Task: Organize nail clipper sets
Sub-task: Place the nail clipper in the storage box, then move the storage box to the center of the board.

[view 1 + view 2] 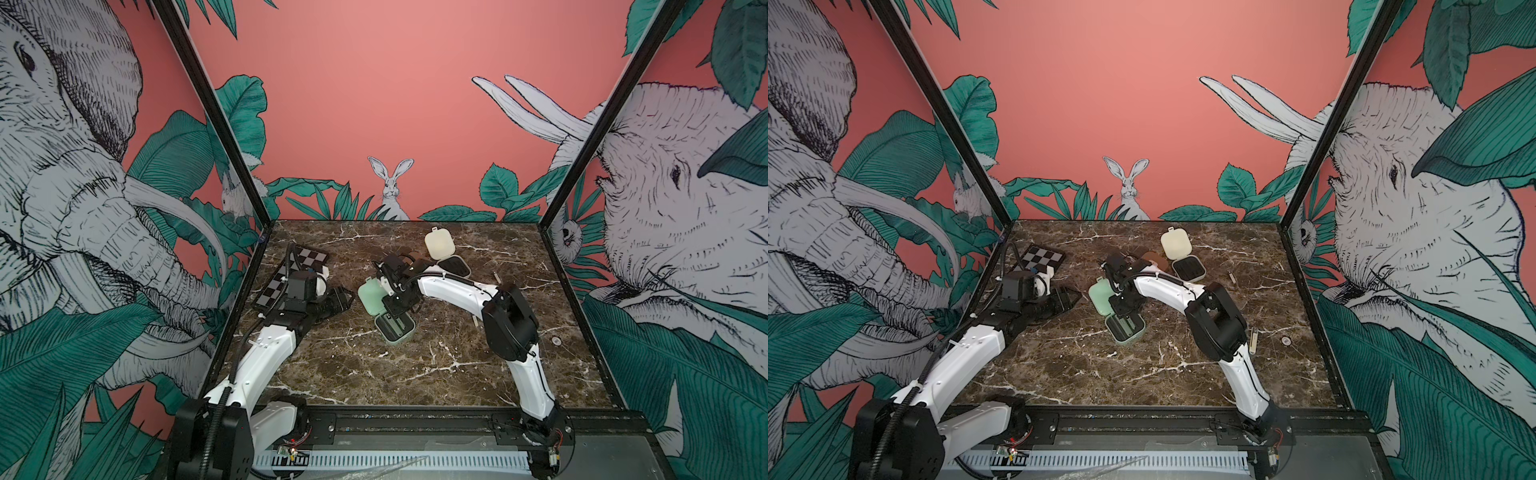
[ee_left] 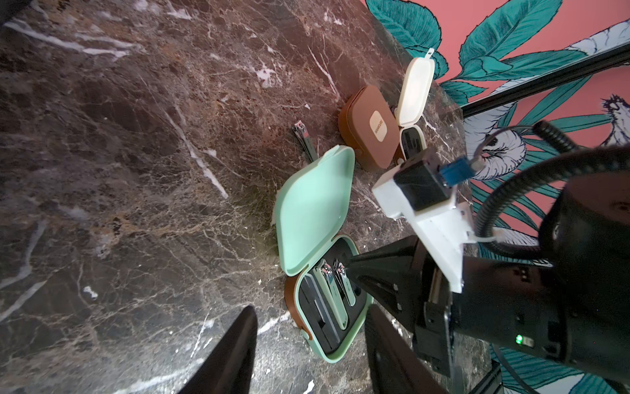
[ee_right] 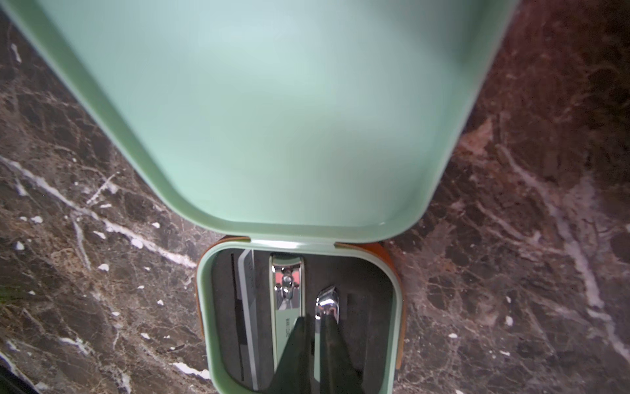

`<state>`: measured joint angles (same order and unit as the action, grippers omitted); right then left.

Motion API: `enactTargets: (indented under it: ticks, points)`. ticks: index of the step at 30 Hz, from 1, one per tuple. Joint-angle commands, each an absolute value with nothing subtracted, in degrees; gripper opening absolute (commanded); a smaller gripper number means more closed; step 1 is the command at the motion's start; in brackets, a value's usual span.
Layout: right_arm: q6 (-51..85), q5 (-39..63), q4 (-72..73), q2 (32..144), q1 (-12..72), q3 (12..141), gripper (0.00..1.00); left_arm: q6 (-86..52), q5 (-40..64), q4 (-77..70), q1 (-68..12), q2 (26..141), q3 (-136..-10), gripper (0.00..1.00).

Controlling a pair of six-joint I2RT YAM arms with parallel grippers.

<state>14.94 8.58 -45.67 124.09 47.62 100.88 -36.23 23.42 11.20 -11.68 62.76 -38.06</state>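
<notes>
- Lying at the far left of the marble table [image 1: 374,374], a black-and-grey checkerboard [image 1: 309,258] is partly covered by the left arm.
- The left gripper [image 1: 343,303] sits low over the marble, just left of the mint green case. In the left wrist view its two dark fingers [image 2: 238,351] stand well apart with nothing between them.
- The mint green case [image 1: 394,340] lies open near the middle of the table, with its lid [image 1: 371,297] swung back toward the far side.
- Its black insert holds three tools side by side in slots: a flat grey file [image 3: 247,307], a larger mint clipper [image 3: 286,300] and a small mint clipper [image 3: 326,302].
- A brown edge [image 3: 392,259] shows from under the case's base.
- The right gripper [image 3: 315,348] reaches down into that base. Its fingers are drawn in close, one on each side of the small mint clipper's handle, pinching it where it lies in its slot.
- A loose clipper [image 2: 303,140] lies on the marble just beyond the mint lid, near the brown case.
- The brown case [image 2: 370,126] is closed, label up, on the far side of the right wrist and just beside the cream case.
- The cream case [image 1: 440,245] stands open at the far side, right of centre, with its lid tilted back and its black insert facing up.
- Two slim tools lie loose further right: one [image 1: 1232,276] beside the cream case and another [image 1: 1254,338] by the right arm's elbow.
</notes>
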Motion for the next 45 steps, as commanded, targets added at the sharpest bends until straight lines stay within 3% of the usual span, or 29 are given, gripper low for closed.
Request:
enactTargets:
  ticks: [1,15,22,28,29,30,35,45]
  points:
    - [15.39,8.24,-45.62,125.63,47.46,99.85,0.10,-36.47,23.55,11.34,-11.42,61.84,-37.97,0.54]
    - [15.86,7.67,-44.12,126.55,47.46,96.57,0.07,-36.13,23.14,11.25,-11.35,62.49,-38.14,0.54]
    - [16.05,7.34,-44.99,121.04,47.46,98.73,0.15,-35.94,22.82,11.35,-11.35,63.27,-38.94,0.54]
    - [17.34,4.79,-44.40,115.63,45.93,98.14,0.30,-34.29,23.13,9.61,-11.48,67.49,-40.17,0.65]
    - [17.95,4.69,-43.95,115.13,44.98,97.80,0.31,-33.63,23.02,9.26,-11.47,68.66,-40.62,0.82]
    - [18.56,4.58,-43.55,114.74,43.82,97.36,0.31,-32.74,22.76,8.78,-11.46,69.92,-41.14,0.91]
    - [20.38,7.64,-42.57,118.24,39.18,98.17,0.30,-31.04,24.44,1.21,-11.62,74.90,-41.30,0.91]
    - [20.78,11.34,-39.26,122.45,39.50,95.72,0.26,-26.20,23.37,-4.06,-16.65,83.66,-43.72,0.88]
